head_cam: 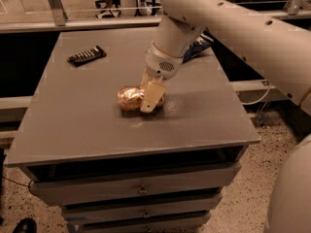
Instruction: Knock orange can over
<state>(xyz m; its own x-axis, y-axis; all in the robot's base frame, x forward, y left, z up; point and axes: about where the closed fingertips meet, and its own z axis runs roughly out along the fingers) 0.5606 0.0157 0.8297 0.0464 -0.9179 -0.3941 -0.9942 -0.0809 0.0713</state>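
The orange can [128, 99] lies on its side near the middle of the grey table [68, 130], its long axis running left to right. My gripper [151, 95] comes down from the upper right and sits over the can's right end. One pale finger [150, 98] crosses the front of the can and the other is hidden behind it. The gripper is opening to release the can on the tabletop.
A thin black snack bar [87, 55] lies at the table's back left. A blue chip bag [197, 45] shows partly behind my arm at the back right. Drawers [141, 191] run under the table's front edge. The floor drops away on the right.
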